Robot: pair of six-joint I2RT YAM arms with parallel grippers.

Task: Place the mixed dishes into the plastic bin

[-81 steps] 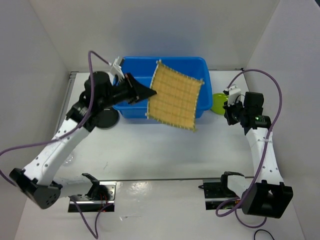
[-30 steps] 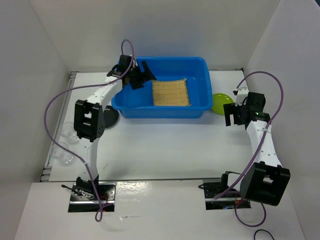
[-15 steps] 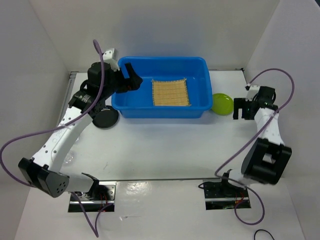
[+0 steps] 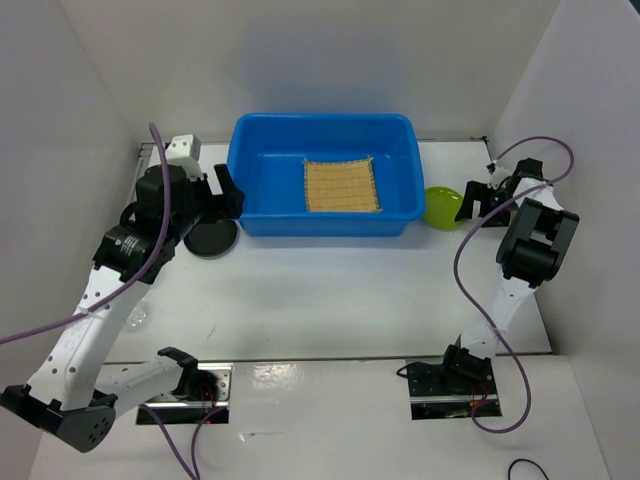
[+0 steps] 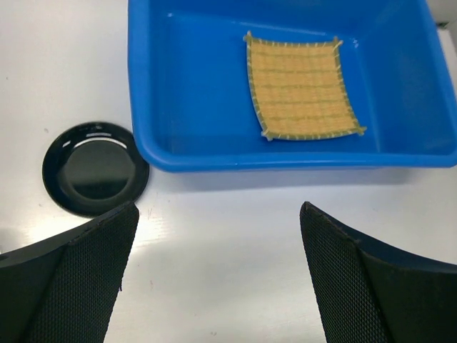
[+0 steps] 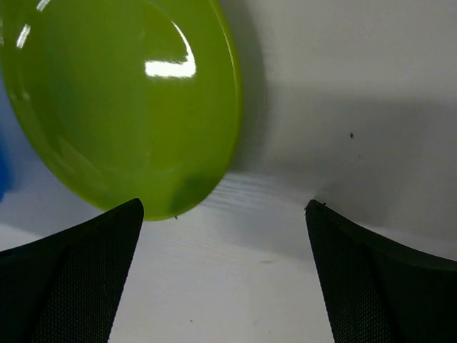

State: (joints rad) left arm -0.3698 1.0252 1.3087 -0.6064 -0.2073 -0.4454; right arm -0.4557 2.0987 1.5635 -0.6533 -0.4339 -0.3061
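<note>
The blue plastic bin point(image 4: 320, 225) stands at the back centre, and the tan woven mat point(image 4: 340, 186) lies flat on its floor. Left of the bin the black plate point(image 4: 210, 238) rests on the table, with my left gripper point(image 4: 222, 195) open well above it and nothing between its fingers. In the left wrist view the bin point(image 5: 285, 161), mat point(image 5: 300, 89) and black plate point(image 5: 93, 168) lie ahead of the open left gripper point(image 5: 218, 211). Right of the bin sits the lime-green plate point(image 4: 443, 205). My right gripper point(image 4: 472, 203) is open beside it, the plate point(image 6: 121, 100) just beyond the gripper point(image 6: 225, 205).
White walls close in the table on the left, back and right. A faint clear cup point(image 4: 138, 316) shows by the left arm's lower link. Purple cables loop off both arms. A sliver of the blue bin point(image 6: 2, 179) edges the right wrist view.
The mat, first held above the bin, now lies inside it. My left gripper has drawn back left to the black plate. My right arm has swung back, its gripper nearer the lime plate.
</note>
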